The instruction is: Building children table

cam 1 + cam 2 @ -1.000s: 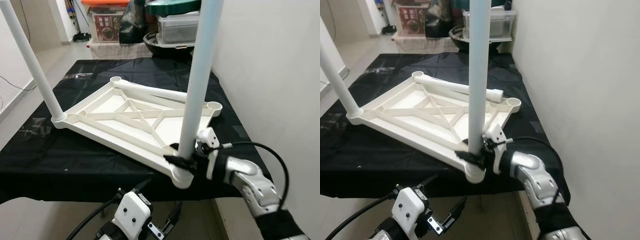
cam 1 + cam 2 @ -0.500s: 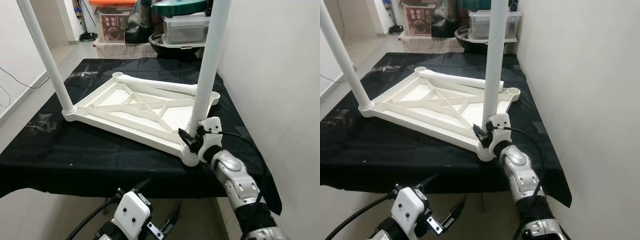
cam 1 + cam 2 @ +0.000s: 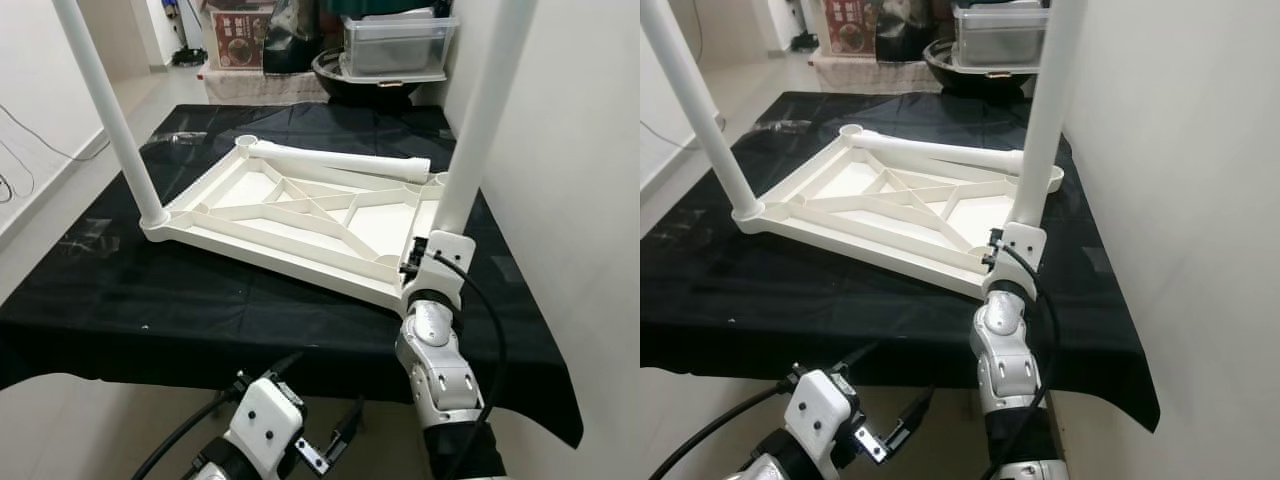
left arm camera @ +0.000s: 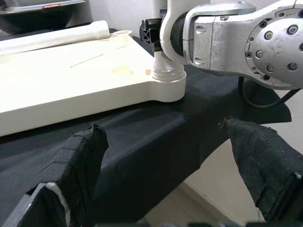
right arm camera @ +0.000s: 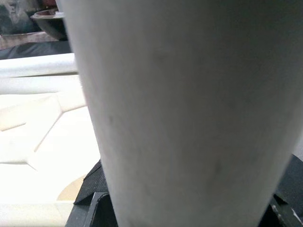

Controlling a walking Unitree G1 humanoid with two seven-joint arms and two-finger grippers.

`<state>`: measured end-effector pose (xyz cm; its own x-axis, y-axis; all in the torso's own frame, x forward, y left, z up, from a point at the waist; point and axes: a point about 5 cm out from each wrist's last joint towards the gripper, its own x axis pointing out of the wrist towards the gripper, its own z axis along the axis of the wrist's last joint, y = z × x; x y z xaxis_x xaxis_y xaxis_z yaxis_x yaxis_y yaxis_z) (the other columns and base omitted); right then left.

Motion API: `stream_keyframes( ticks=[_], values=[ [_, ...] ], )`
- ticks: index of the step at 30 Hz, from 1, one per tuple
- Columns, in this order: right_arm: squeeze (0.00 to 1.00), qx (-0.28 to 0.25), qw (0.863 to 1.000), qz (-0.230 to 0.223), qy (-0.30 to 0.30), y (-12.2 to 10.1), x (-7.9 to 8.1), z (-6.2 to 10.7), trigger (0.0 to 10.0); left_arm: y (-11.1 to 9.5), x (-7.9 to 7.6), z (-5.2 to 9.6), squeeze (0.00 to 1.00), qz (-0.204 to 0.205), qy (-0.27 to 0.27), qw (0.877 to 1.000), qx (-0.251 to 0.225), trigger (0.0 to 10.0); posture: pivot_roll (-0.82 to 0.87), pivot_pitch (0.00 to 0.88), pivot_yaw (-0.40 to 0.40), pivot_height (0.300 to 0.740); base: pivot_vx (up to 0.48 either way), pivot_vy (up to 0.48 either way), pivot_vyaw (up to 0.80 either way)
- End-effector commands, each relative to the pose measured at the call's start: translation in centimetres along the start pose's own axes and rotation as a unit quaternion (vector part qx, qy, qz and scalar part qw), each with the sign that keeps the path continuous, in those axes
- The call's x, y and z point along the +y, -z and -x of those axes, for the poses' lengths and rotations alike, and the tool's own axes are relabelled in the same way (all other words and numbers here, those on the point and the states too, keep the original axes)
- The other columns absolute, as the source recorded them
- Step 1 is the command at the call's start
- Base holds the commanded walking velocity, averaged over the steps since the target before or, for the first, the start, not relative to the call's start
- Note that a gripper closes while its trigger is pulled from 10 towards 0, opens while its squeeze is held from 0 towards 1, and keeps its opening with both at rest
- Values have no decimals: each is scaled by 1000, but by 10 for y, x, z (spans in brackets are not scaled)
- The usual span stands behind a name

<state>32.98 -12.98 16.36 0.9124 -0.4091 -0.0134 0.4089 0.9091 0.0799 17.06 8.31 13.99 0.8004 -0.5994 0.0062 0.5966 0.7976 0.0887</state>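
A: Where's the white tabletop [image 3: 300,215]?
B: Upside down, mid-frame on the black cloth [image 3: 120,290]. The right gripper [image 3: 418,262] hugs the near leg [image 3: 470,150] at the right.
A: Trouble?
B: A tilted leg could pop out. The left gripper [image 4: 165,175], lower centre, gapes wide, empty.

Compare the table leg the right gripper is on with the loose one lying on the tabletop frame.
The gripped leg stands upright in the near right corner socket of the upturned tabletop; the loose leg lies flat along its far edge. The right gripper is at the base of the gripped leg; nothing touches the loose leg. The gripped leg's top runs out of frame; the loose leg shows end to end. Both are plain white round tubes.
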Motion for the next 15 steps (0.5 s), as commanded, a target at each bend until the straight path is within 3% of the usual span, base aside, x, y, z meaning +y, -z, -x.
stream_keyframes(
  ticks=[1, 3, 4, 6, 7, 8, 10, 11, 12, 13, 15],
  values=[
    [0, 72, 997, -33, -25, 18, 21, 12, 10000, 3, -1, 1, 0, 0, 1, 1000, 8, 10000, 109, 101, -31, 740, 0, 0, 0],
    [0, 72, 997, -33, -25, 18, 21, 12, 10000, 3, -1, 1, 0, 0, 1, 1000, 8, 10000, 109, 101, -31, 740, 0, 0, 0],
    [984, 70, 996, -40, -39, 17, 23, 13, 10000, 4, -1, 1, 0, 0, 1, 1000, 9, 10000, 106, 103, -29, 740, 0, 0, 0],
    [1000, 53, 997, -37, -47, 12, 22, 13, 10000, 4, -1, 1, 0, 1, 1, 1000, 9, 10000, 97, 102, -29, 740, 0, 0, 0],
    [0, 39, 995, -34, -91, 10, 21, 11, 10000, 4, -1, 0, 0, 1, 2, 1000, 9, 10000, 100, 101, -30, 740, 0, 0, 0],
    [0, 39, 995, -34, -91, 10, 21, 11, 10000, 4, -1, 0, 0, 1, 2, 1000, 9, 10000, 100, 101, -30, 740, 0, 0, 0],
    [0, 38, 974, -57, -215, 10, 25, 11, 10000, 4, 0, 0, 0, 2, 1, 1000, 9, 10000, 98, 100, -29, 740, 0, 0, 0],
    [0, 38, 974, -57, -215, 10, 25, 11, 10000, 4, 0, 0, 0, 2, 1, 1000, 9, 10000, 98, 100, -29, 740, 0, 0, 0],
    [0, 32, 960, -51, -272, 10, 26, 11, 10000, 4, 0, 0, 0, 1, 1, 1000, 9, 10000, 98, 100, -29, 740, 0, 0, 0],
    [0, 32, 960, -51, -272, 10, 26, 11, 10000, 4, 0, 0, 0, 1, 1, 1000, 9, 10000, 98, 100, -29, 740, 0, 0, 0],
    [0, 51, 922, -35, -381, 15, 23, 11, 10000, 5, 0, 0, 0, 1, 1, 1000, 10, 10000, 99, 98, -27, 740, 0, 0, 0]
  ],
)
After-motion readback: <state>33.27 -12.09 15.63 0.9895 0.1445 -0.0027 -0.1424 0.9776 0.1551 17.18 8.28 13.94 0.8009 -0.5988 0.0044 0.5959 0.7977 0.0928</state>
